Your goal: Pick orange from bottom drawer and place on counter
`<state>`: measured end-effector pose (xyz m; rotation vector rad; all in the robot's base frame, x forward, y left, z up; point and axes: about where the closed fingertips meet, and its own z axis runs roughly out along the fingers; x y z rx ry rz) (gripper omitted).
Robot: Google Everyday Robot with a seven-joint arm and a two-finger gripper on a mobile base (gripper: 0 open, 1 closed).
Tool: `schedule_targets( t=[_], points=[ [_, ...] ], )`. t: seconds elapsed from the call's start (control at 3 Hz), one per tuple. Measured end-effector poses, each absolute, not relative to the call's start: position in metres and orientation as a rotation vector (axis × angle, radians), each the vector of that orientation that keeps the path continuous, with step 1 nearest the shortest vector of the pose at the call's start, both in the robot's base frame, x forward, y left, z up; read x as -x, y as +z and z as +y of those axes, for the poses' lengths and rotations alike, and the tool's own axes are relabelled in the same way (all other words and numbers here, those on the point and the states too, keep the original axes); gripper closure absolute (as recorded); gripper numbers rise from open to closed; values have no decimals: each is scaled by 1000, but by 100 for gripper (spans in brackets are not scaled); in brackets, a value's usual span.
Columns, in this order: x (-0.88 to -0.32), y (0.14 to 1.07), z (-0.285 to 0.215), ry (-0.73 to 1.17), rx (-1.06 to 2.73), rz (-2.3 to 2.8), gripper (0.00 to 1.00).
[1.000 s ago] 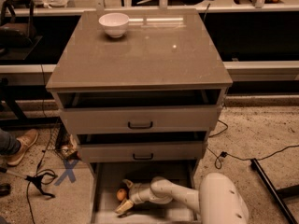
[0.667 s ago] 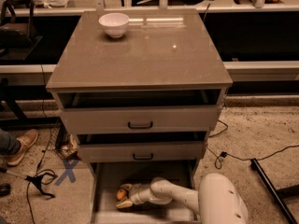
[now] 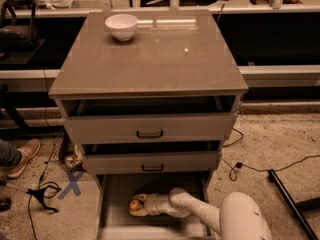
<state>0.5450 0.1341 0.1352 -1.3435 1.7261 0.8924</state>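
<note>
The bottom drawer (image 3: 115, 191) is pulled out at the foot of the cabinet. My white arm reaches into it from the lower right. My gripper (image 3: 136, 204) is at the drawer's left middle, shut on the orange (image 3: 134, 204), a small round fruit showing between its fingers. The counter (image 3: 150, 59) is the glossy grey-brown top slab above the three drawers.
A white bowl (image 3: 121, 26) stands at the counter's back left. The two upper drawers (image 3: 150, 129) are partly open and overhang the bottom one. A person's shoe (image 3: 22, 156), cables and a blue X mark (image 3: 71, 184) lie on the floor to the left.
The gripper has closed in on the orange, and the two have shifted slightly toward the back of the drawer. The arm's elbow has moved down a little in the picture.
</note>
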Motion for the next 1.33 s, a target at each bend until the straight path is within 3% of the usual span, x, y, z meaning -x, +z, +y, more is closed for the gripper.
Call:
schedule_targets(
  t=[0.33,1.33],
  points=[
    [-545,187,77,990,1352,1604,100],
    [-502,311,-32,1128,1431,1428,100]
  ],
)
